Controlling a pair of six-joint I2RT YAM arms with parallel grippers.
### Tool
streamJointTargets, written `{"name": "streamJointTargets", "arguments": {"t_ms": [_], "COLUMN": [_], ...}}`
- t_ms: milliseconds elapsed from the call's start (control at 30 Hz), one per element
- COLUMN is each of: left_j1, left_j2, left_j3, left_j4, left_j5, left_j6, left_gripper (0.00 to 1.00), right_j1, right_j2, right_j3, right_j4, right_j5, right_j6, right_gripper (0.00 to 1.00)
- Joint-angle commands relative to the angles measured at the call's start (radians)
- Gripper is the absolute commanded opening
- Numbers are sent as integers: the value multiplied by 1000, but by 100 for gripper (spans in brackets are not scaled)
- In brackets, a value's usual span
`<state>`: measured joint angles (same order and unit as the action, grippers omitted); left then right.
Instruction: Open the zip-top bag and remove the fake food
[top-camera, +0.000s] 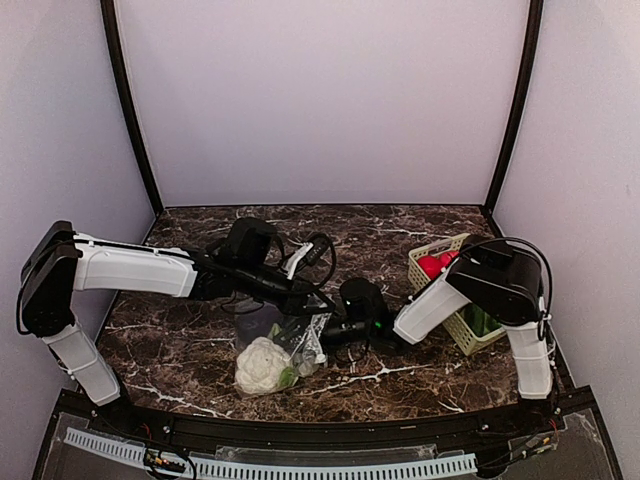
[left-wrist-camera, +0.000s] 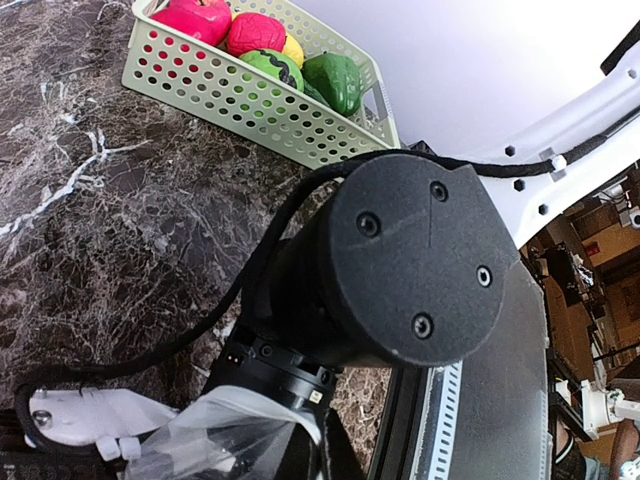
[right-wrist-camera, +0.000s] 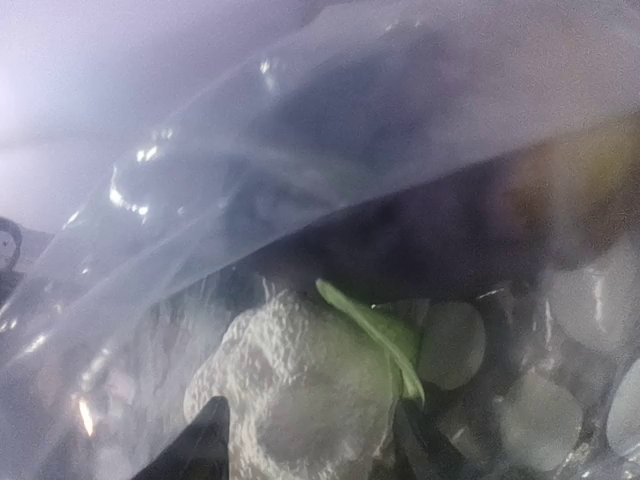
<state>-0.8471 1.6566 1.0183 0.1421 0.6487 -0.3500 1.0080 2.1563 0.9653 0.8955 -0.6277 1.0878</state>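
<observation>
- Dark brown marble with white veins forms the tabletop, which is enclosed by pale lilac walls.
- Two arms are counted, reaching toward each other at the middle of the table.
- One zip-top bag is seen. It lies near the front edge at the centre, between the two grippers.
- One white cauliflower with green leaves is held inside the bag, at its near end. A dark shape lies behind it, too blurred to name.
- One light-green lattice basket is placed at the right side of the table, well apart from the bag.
- In the left wrist view, five pieces are counted in the basket: two red toy fruits, two green toy fruits and one yellow piece.
- The left gripper is closed on the bag's upper edge, and crumpled plastic is bunched at its fingers.
- The right gripper is pushed into the bag's mouth. Its dark fingers are spread to either side of the cauliflower. Whether the cauliflower is actually pinched cannot be told through the hazy plastic.
</observation>
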Motion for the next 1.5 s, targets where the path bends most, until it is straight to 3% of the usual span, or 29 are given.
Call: {"name": "streamJointTargets", "arguments": {"t_ms": [0,200,300,400,533,833,967,1467], "left_j1": [-4,-4,-4,-3,-4,-3,-4,-4], "left_j2": [-39,-43,-48,-50,-48,-36,-33,-56], "left_j3": [-17,-24,-19,-20,-22,-14,-21,-65], "left_j4": [-1,-1,-15,-20,-22,-17,-14,-30], "left_j5": [21,17,8,2,-5,-17,-23,-37], "left_j6": [21,24,33,39,40,39,45,64], "left_gripper": [1,1,1,1,1,1,1,1], "right_j1": [19,23,25,27,30,60,62,53], "right_j2": [16,38,21,2,-15,29,18,-20], "right_j3": [29,31,14,5,-8,38,35,-14], "right_j4": [-45,12,43,71,71,-98,-140,37], "right_j5": [106,83,34,-44,-118,-215,-215,-252], "right_j6": [-64,-40,-49,-36,-20,-73,-120,-66], "right_gripper": [50,27,24,44,61,64,55,15]}}
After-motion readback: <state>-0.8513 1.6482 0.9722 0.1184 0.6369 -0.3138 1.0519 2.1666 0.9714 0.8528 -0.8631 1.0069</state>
